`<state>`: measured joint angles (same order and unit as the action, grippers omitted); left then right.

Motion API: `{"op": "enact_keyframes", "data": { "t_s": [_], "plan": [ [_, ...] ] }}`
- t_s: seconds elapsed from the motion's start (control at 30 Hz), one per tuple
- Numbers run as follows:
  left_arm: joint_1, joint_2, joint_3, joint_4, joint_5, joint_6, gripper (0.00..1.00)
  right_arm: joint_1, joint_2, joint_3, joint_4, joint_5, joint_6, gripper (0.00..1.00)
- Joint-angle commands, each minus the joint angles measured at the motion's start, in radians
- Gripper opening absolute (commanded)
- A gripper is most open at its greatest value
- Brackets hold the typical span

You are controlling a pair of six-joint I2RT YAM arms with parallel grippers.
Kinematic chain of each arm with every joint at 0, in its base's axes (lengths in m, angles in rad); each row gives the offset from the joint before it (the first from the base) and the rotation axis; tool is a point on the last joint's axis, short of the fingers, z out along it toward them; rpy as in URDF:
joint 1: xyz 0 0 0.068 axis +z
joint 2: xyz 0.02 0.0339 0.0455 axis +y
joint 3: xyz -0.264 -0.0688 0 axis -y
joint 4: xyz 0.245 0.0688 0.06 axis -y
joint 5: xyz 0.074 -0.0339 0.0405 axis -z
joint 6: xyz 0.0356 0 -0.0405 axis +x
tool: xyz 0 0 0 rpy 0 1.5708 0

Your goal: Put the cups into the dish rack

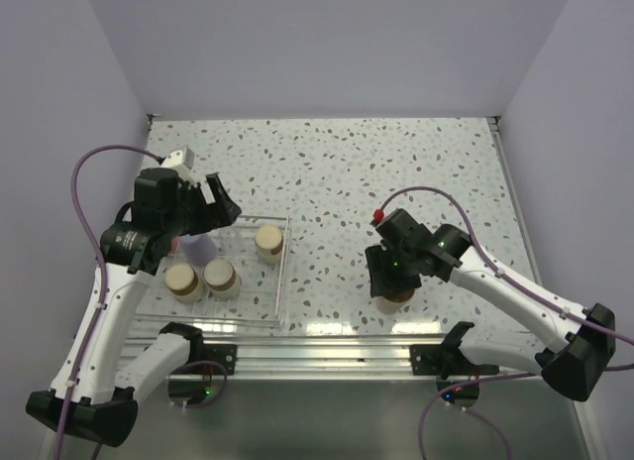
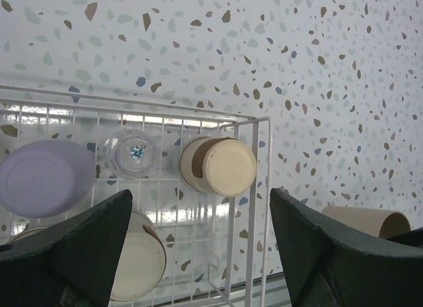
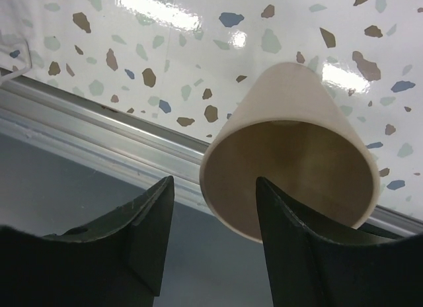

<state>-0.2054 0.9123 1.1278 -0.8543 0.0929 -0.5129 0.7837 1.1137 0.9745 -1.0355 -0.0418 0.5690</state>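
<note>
Top external view is showing the dish rack (image 1: 284,282) sitting at the left of the speckled table (image 1: 396,163), near the front edge. Three brown-banded cups (image 1: 220,278) and a lavender cup (image 1: 201,248) are sitting inside it. The left gripper (image 1: 213,204) is hovering above the rack's far side and holding nothing. Left wrist view is showing its jaws standing wide apart, and a clear cup (image 2: 132,153) sitting on the wire grid between the lavender cup and one banded cup.

The right gripper (image 1: 391,280) is reaching down over a cream-beige cup (image 1: 396,299) on the table, well apart from the rack and near the aluminium rail (image 3: 99,118). Right wrist view is showing the jaws parted and straddling the cup's wall. One finger (image 3: 297,241) is sitting in front of the open mouth, and the other is sitting outside with a gap showing between it and the cup.
</note>
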Motion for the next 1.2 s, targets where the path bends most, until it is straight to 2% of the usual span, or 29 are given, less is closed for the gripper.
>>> {"op": "enact_keyframes", "data": {
  "t_s": [0.0,0.33,0.6,0.83,1.17],
  "plan": [
    [-0.006,-0.009,0.029,0.041,0.011,0.016,0.88,0.038,0.020,-0.005,0.035,0.040,0.048,0.56],
    [-0.006,-0.049,0.007,0.015,0.001,0.025,0.88,0.111,0.081,0.000,0.034,0.161,0.062,0.34],
    [-0.006,-0.067,0.006,-0.003,-0.007,0.031,0.88,0.127,0.110,0.001,0.041,0.189,0.065,0.01],
    [-0.006,-0.064,0.027,-0.022,-0.022,0.045,0.88,0.132,0.146,0.072,0.012,0.230,0.035,0.00],
    [-0.006,-0.020,0.125,-0.029,-0.036,0.085,0.88,0.127,0.265,0.399,-0.090,0.315,-0.052,0.00]
  ]
}}
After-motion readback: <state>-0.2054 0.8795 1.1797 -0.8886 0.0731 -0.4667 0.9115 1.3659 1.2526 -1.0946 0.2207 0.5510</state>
